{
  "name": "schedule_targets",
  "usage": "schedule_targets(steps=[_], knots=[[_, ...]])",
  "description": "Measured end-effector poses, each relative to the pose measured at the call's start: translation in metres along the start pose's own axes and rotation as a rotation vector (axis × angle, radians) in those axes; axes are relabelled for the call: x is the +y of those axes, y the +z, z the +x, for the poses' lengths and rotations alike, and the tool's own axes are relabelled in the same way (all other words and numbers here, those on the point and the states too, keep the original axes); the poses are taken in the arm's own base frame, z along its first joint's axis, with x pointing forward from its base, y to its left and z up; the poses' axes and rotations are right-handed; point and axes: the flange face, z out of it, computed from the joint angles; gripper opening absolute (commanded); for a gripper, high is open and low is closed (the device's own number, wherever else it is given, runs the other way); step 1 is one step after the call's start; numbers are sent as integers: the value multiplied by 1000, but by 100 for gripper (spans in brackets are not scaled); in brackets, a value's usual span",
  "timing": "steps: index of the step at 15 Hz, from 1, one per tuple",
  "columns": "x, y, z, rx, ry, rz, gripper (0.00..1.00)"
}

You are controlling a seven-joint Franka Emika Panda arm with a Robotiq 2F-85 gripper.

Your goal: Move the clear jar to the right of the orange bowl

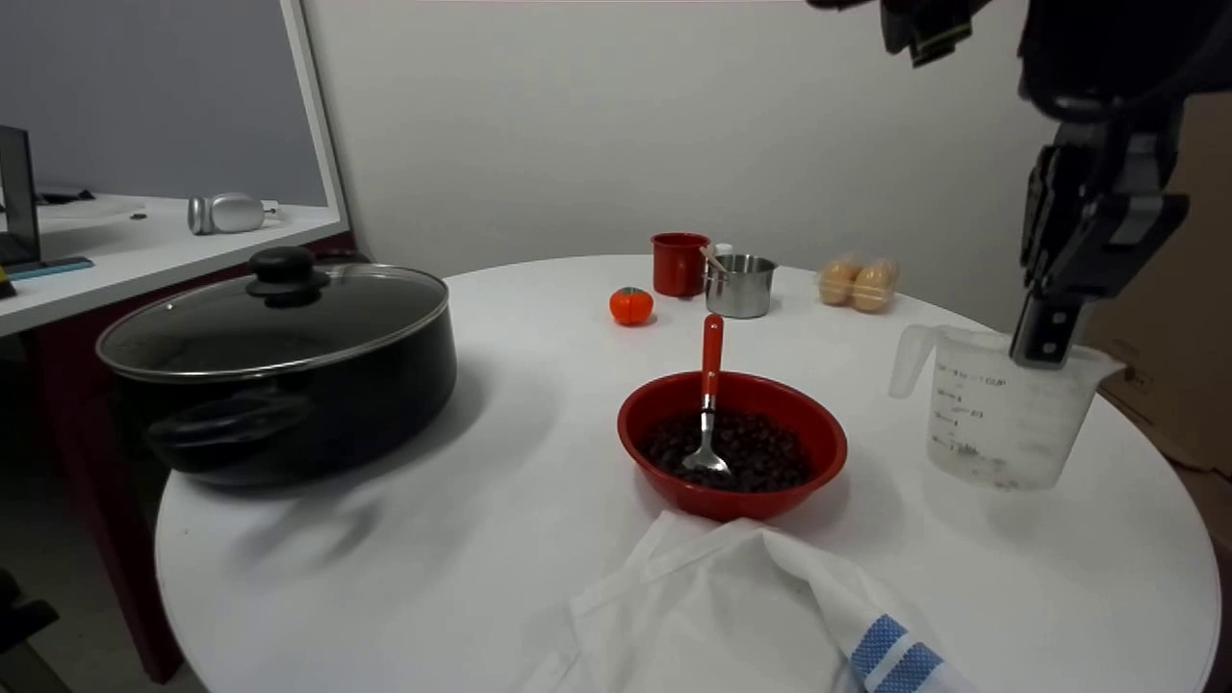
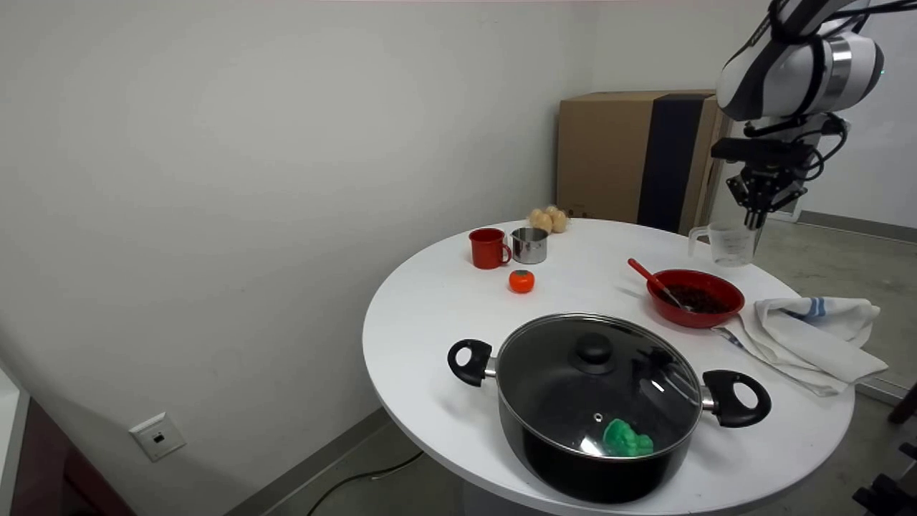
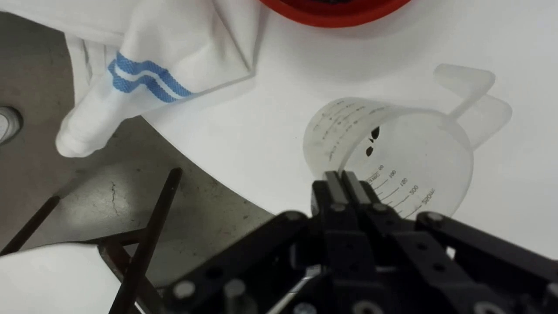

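Nearest in an exterior view, a white cloth point(image 1: 741, 597) with blue stripes lies crumpled on the round white table point(image 1: 500, 568). Just beyond it sits the orange bowl point(image 1: 717, 504), holding small dark pieces point(image 1: 775, 450) and a red-handled spoon point(image 1: 710, 385). Well to the left stands a black pot point(image 1: 409, 380) under a glass lid point(image 1: 279, 332). The clear jar point(image 1: 996, 414) is near the bowl, on its right, mouth upward and handle to the left. The gripper point(image 3: 341, 173) comes down at the jar's rim, its fingers almost together with the jar's wall pinched between them; whether the base touches the table I cannot tell. Farther back, an orange round object point(image 1: 631, 306) lies left of and nearer than a metal cup point(image 1: 741, 289); a red cup point(image 1: 680, 265) stands just behind, to the left, and tan rounded things point(image 1: 857, 285) lie to the right. Past the table stands a cardboard box point(image 2: 605, 158).
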Motion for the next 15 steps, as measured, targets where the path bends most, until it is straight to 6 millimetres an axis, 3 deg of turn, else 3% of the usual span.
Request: schedule_targets(steps=[4, 8, 9, 10, 15], knots=[[10, 36, -7, 9, -89, -15, 1], [12, 45, -10, 25, -162, -3, 1], [11, 45, -10, 29, -177, 2, 28], [10, 44, -10, 32, -190, 5, 29], [9, 46, -12, 9, -243, 36, 64]])
